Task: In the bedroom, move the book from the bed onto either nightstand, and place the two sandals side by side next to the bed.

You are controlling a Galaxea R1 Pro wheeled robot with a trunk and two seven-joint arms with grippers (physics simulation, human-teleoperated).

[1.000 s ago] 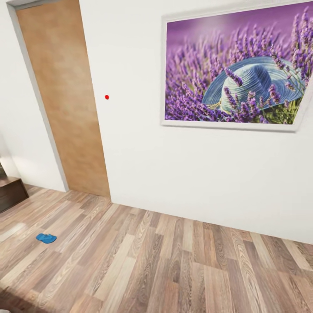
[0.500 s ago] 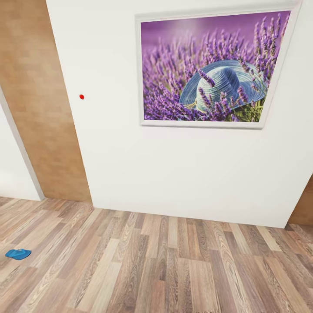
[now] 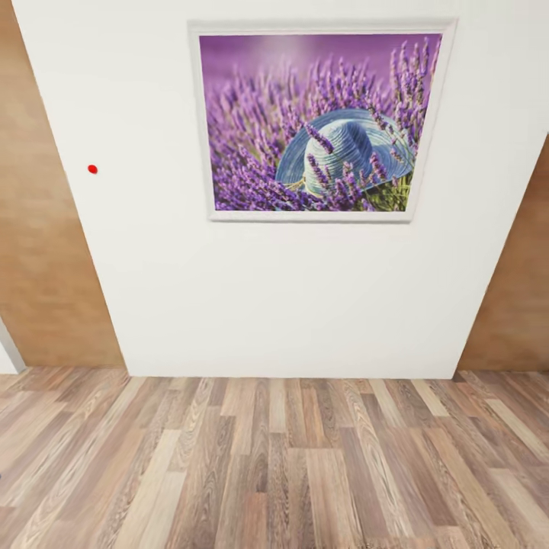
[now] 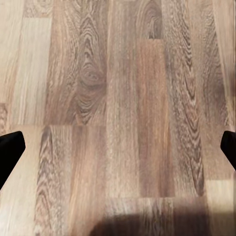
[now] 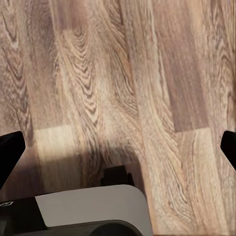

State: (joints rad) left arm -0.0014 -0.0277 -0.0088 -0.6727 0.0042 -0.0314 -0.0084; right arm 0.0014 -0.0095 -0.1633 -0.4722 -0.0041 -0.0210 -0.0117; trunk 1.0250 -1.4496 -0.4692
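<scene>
Head camera faces a plain white wall (image 3: 305,305) carrying a framed print of purple lavender around a pale blue straw hat (image 3: 320,122), a small red dot (image 3: 92,169) beside it, tan wooden panels (image 3: 38,252) on either flank, wood-plank floor (image 3: 274,465) below. Book, bed, nightstand and sandals are out of sight from here — where they lie can't be told. Left gripper (image 4: 118,147) spread wide over bare planks, nothing between its dark fingertips (image 4: 10,147). Right gripper (image 5: 118,147) likewise parted and empty, above part of the robot's grey-and-black body (image 5: 88,211). My guess — thin paperback is light, stiffish: pinch an edge. Flat sandals likely flex; grip the sole's rim.
</scene>
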